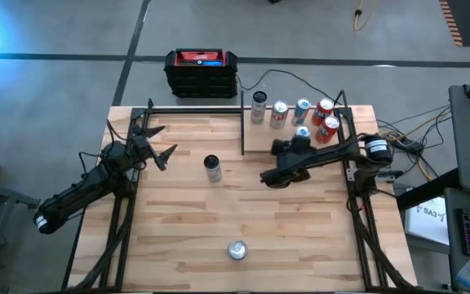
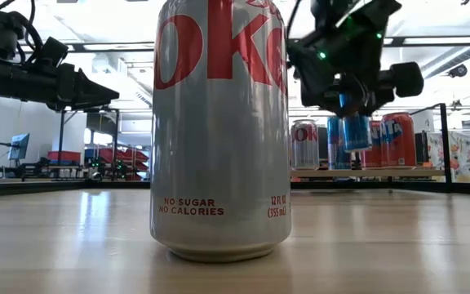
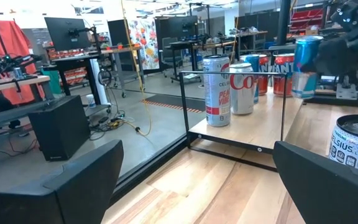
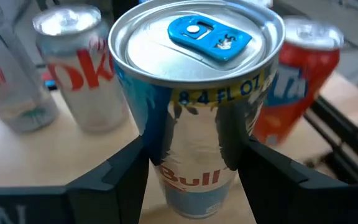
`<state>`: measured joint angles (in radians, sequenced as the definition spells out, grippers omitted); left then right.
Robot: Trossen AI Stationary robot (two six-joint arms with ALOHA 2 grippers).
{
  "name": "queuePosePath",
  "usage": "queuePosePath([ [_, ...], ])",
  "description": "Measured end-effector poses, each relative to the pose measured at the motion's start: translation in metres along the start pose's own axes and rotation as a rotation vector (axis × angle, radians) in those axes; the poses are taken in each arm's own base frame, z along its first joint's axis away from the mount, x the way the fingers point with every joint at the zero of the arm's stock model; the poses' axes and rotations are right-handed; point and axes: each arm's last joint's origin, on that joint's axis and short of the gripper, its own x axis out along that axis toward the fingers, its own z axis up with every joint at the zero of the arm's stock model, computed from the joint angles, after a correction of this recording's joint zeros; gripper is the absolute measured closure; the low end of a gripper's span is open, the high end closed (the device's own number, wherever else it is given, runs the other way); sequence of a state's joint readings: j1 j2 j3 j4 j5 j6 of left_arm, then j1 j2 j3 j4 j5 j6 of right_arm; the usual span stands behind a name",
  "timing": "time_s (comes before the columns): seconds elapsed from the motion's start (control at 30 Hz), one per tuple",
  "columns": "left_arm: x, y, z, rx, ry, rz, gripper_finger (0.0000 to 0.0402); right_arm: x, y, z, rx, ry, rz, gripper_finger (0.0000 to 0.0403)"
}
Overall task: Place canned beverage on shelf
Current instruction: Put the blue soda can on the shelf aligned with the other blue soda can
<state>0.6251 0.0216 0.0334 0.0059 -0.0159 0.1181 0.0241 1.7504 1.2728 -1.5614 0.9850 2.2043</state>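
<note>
A slim blue-and-silver can (image 4: pixel 197 93) with a blue tab sits between the fingers of my right gripper (image 4: pixel 194 155), over the shelf (image 1: pixel 255 149) at the table's far right. The same can (image 1: pixel 302 132) and gripper (image 1: pixel 298 140) show in the high view. Several other cans (image 1: pixel 279 114) stand upright on the shelf's board. Two cans stand on the tabletop: a dark-topped one (image 1: pixel 212 167) at the middle and a silver Diet Coke can (image 1: pixel 237 249) near the front edge. My left gripper (image 1: pixel 160 152) waits open at the left, pointing level. My right gripper pinches the slim can's round wall (image 4: pixel 166 143) between its two fingers (image 4: pixel 126 171), a little below the top rim. The fingers slant down at it from the table's near side. The can (image 2: pixel 355 131) stays upright, its bottom higher than the bottoms of the cans standing behind it.
Red cans (image 1: pixel 326 118) stand just to the right of the held can, silver ones (image 4: pixel 82 74) to its left. Thin black rods (image 3: pixel 232 146) edge the shelf. A black and red box (image 1: pixel 201 72) sits on the floor beyond the far edge.
</note>
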Motion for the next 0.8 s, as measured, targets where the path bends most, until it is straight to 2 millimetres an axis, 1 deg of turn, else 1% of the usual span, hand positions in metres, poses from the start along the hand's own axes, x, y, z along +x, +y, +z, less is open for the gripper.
queuePosePath([
  [0.13,0.0,0.0,0.0,0.0,0.0,0.0,0.0003,0.009,-0.006,-0.001,-0.008,-0.062,0.016,0.0197],
  [0.5,0.0,0.0,0.0,0.0,0.0,0.0,0.0003,0.027,-0.011,-0.019,0.042,-0.052,0.02,0.0197],
  [0.8,0.0,0.0,0.0,0.0,0.0,0.0,0.0003,0.032,-0.014,-0.023,0.049,-0.09,0.039,0.0197],
])
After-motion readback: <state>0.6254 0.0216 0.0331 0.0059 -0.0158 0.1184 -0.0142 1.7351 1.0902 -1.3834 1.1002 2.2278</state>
